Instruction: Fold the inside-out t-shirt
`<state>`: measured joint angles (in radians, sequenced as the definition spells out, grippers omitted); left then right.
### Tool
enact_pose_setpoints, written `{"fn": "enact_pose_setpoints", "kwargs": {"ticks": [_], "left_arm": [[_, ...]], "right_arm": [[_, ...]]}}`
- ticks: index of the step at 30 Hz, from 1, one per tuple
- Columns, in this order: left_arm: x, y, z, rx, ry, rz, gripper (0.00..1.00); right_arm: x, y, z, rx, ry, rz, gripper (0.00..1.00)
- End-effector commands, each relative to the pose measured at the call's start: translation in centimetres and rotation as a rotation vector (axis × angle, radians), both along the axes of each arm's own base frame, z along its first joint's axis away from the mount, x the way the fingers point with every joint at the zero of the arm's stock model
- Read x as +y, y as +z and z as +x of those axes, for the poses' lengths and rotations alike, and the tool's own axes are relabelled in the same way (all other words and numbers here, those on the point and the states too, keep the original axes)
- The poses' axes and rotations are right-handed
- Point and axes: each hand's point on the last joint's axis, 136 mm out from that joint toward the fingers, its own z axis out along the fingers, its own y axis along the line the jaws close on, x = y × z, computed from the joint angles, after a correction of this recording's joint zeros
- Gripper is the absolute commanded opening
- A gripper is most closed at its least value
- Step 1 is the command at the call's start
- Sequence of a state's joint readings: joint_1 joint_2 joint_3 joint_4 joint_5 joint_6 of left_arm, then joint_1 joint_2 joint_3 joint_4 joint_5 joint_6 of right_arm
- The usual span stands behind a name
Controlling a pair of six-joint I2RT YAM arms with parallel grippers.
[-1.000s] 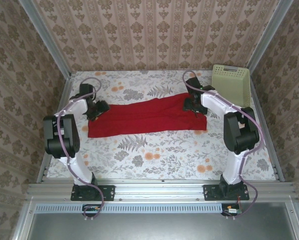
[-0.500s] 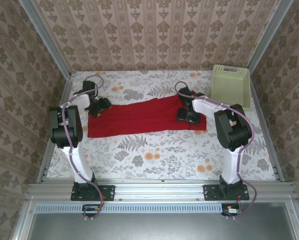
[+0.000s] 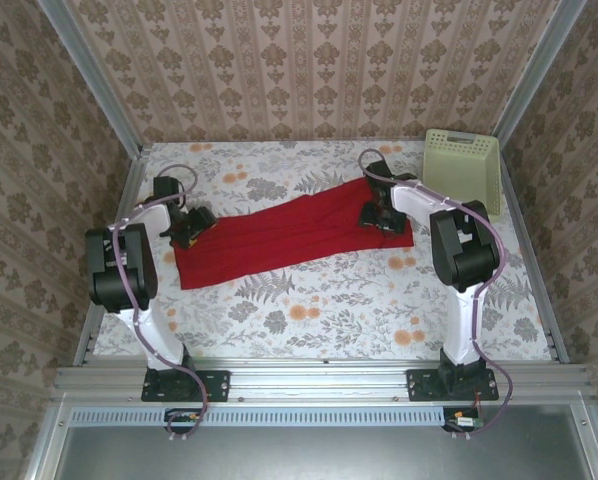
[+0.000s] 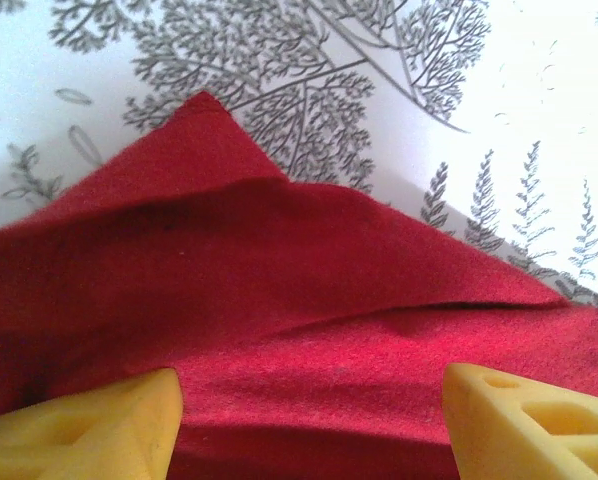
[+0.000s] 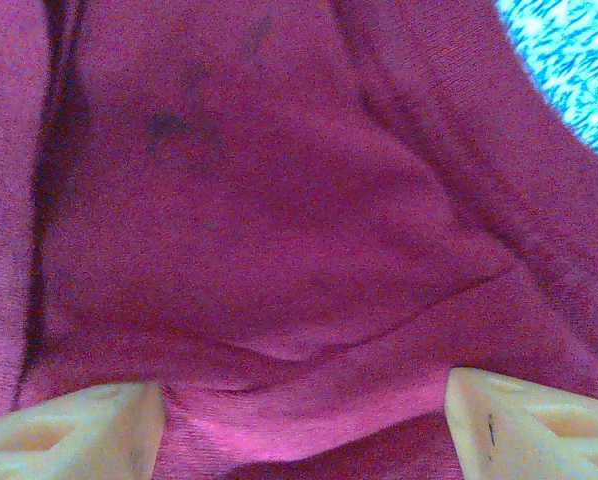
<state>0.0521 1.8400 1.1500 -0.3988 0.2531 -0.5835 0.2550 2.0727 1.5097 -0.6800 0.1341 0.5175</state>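
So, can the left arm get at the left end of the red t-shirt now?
Probably yes: the left hand is open just over the left end of the t-shirt, with nothing between.

From the left wrist, the red t-shirt (image 4: 299, 330) runs off the frame at 3, 6 and 9 o'clock, and the left fingers (image 4: 89, 430) are cut off at 6. The right fingers (image 5: 539, 420) are cropped likewise. From above, the right arm (image 3: 419, 205) covers the shirt's 2 o'clock corner.
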Motion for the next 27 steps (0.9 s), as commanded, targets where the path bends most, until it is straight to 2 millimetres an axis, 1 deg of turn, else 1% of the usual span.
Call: {"fn": "enact_pose_setpoints", "kwargs": {"ticks": [1, 3, 5, 6, 7, 10, 14, 19, 24, 27], "left_arm": [[0.4, 2.2, -1.4, 0.03, -0.005, 0.083, 0.71], [-0.1, 4.0, -1.1, -0.011, -0.024, 0.123, 0.73], [-0.1, 4.2, -0.6, -0.028, -0.017, 0.104, 0.73], [0.0, 4.0, -0.2, -0.027, -0.015, 0.095, 0.73], [0.1, 3.7, 0.1, -0.019, -0.016, 0.087, 0.72], [0.0, 2.6, 1.3, 0.01, -0.037, 0.069, 0.7], [0.3, 1.0, 1.7, 0.046, -0.023, 0.058, 0.7], [1.3, -0.8, 0.9, 0.086, 0.019, 0.039, 0.7], [2.5, -2.3, -0.2, 0.115, 0.063, 0.014, 0.7], [3.1, -2.8, -0.6, 0.126, 0.078, 0.011, 0.7]], "right_arm": [[-2.2, 3.5, 0.5, -0.052, 0.028, -0.091, 0.76], [-2.7, 5.5, 0.8, -0.091, 0.05, -0.125, 0.79], [-2.9, 6.3, 1.4, -0.107, 0.077, -0.15, 0.84], [-2.9, 6.3, 1.8, -0.104, 0.088, -0.158, 0.87], [-2.9, 6.0, 2.0, -0.094, 0.096, -0.162, 0.89], [-2.5, 5.1, 3.2, -0.061, 0.123, -0.168, 0.9], [-2.4, 3.9, 4.6, -0.033, 0.125, -0.171, 0.92], [-2.1, 1.8, 5.2, 0.02, 0.134, -0.159, 0.94], [-1.7, -0.7, 4.9, 0.087, 0.121, -0.136, 0.96], [-1.1, -1.7, 4.6, 0.11, 0.117, -0.114, 0.95]]}}
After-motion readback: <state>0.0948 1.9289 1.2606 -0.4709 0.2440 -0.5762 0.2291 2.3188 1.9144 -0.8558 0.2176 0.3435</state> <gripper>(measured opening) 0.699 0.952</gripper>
